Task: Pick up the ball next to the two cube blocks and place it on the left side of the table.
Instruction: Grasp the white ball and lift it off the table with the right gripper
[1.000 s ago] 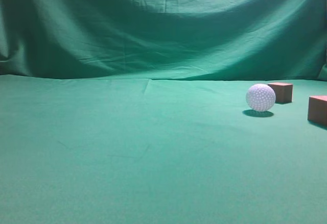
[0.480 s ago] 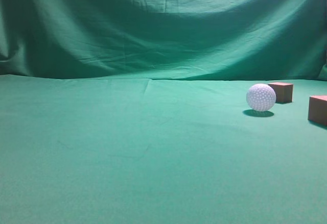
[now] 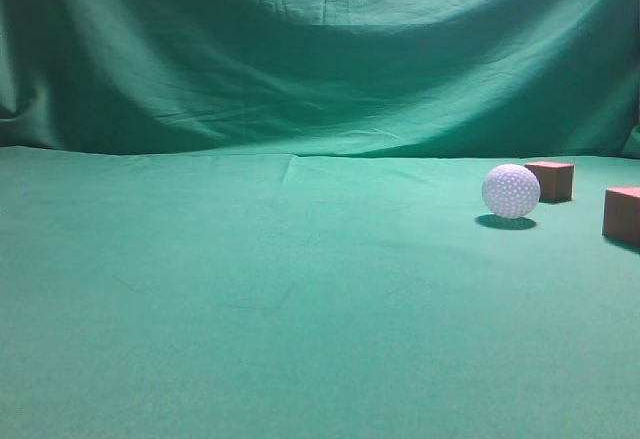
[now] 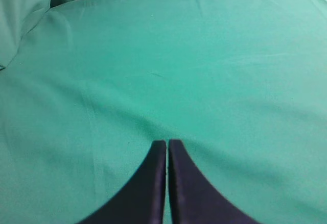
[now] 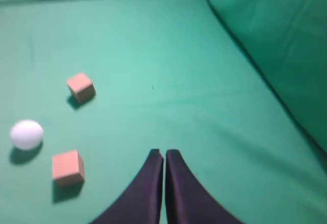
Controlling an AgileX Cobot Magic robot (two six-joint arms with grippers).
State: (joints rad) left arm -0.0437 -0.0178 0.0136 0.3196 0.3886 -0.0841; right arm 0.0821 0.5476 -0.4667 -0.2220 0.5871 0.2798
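While exterior hides both arms, right fingers (image 5: 164,155) seemingly closed, away from ball (image 5: 26,134).

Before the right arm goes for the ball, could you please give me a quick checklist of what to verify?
1. Ball free on the table, nothing gripping it: ok.
2. Both cubes in sight, one and the other apart from the ball: ok.
3. Right gripper open for a grasp: not ok, shut.
4. Left gripper out of the way, holding nothing: ok, shut.
5. Table's left side free for placing: ok in the exterior view.
6. Right gripper's height above the cloth: cannot tell.
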